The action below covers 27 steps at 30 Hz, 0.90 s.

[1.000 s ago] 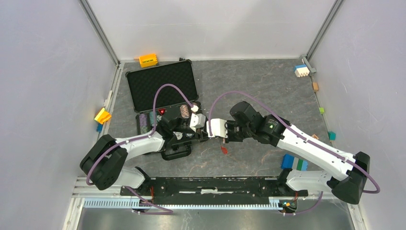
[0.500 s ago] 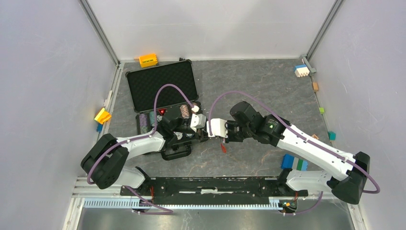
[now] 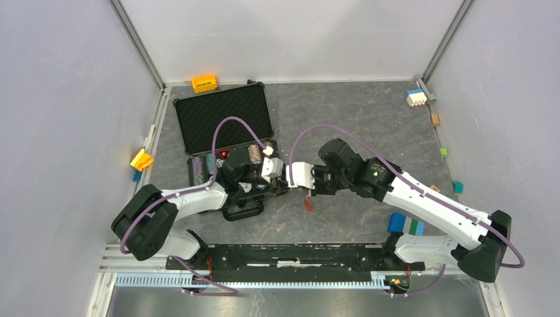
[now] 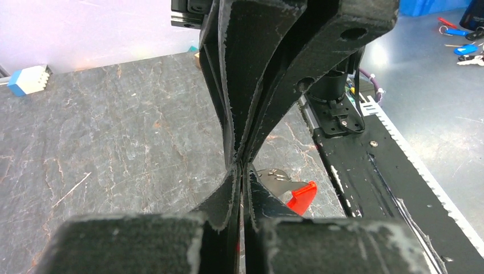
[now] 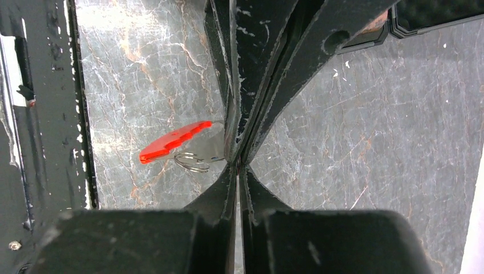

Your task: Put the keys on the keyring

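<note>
Lab test cell: white walls [image 3: 59,99], aluminium posts [image 3: 135,39].

The keyring [image 5: 191,161], silvery wire with a tilted red flat strip [image 5: 171,141], is held at the closed right jaws; a blue-headed key [image 4: 465,49] is seen lying apart.

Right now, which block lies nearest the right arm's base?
The blue block, lying right by it with a green-and-white piece against it. The orange block, yellow block, teal block and white-and-blue block all lie much farther off.
</note>
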Motion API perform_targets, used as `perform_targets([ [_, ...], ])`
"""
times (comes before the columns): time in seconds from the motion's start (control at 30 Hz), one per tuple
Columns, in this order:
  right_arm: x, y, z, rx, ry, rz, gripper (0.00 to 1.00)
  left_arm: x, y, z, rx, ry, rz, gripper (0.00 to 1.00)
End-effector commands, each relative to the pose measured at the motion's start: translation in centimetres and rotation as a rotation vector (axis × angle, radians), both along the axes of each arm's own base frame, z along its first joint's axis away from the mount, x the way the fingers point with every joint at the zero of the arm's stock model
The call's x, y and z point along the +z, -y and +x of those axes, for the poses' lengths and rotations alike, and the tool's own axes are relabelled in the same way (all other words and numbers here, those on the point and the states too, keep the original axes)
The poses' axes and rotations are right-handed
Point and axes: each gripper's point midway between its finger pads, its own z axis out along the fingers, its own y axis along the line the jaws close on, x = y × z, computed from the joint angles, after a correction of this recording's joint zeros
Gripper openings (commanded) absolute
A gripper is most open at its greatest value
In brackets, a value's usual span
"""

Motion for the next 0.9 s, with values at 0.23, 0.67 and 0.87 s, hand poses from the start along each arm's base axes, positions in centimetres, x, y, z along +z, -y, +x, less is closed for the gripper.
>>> perform_targets([
  [0.23,2.5,-0.4,0.2,0.014,0.023,0.154,0.38,3.8,-0.7,-2.4,-0.087,0.051,-0.136,0.02],
  [0.67,2.2,0.3,-2.4,0.148,-0.008,0.246,0.41,4.8,-1.6,-4.6,-0.187,0.121,-0.161,0.02],
  [0.87,3.2,-0.4,-3.5,0.236,0.016,0.340,0.40,5.0,-2.2,-5.6,-0.235,0.173,-0.163,0.02],
])
